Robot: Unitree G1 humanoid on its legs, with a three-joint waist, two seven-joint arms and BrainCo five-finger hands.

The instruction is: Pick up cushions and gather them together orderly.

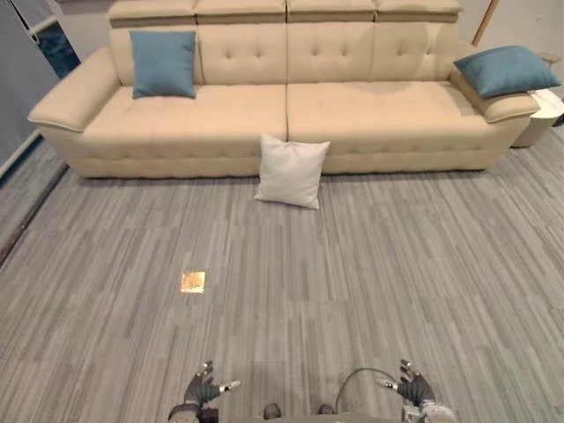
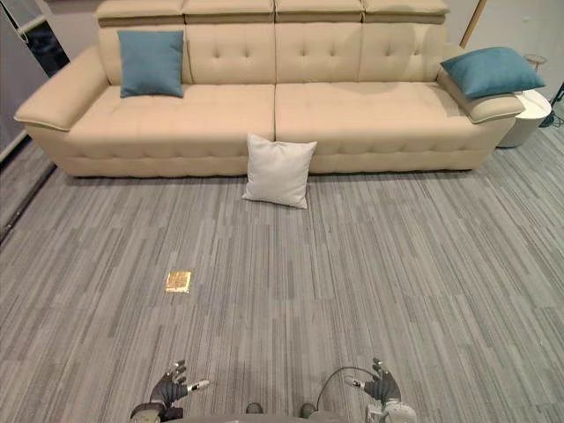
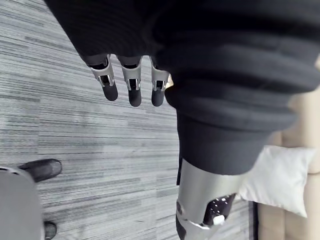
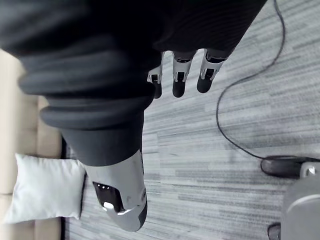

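Note:
A white cushion (image 1: 292, 171) leans upright on the floor against the front of the long beige sofa (image 1: 370, 115). One blue cushion (image 1: 163, 63) stands against the sofa's back at its left end. Another blue cushion (image 1: 506, 70) lies on the right armrest. My left hand (image 1: 204, 389) and right hand (image 1: 411, 385) hover low at the near edge, far from every cushion. Both are open with relaxed fingers (image 3: 134, 85) and hold nothing. The white cushion (image 3: 277, 181) also shows past my left thumb, and the white cushion (image 4: 45, 194) past my right one.
Grey striped flooring (image 1: 370, 264) stretches between me and the sofa. A small shiny gold patch (image 1: 192, 282) lies on the floor to the left. A round white side table (image 1: 545, 110) stands beyond the sofa's right end.

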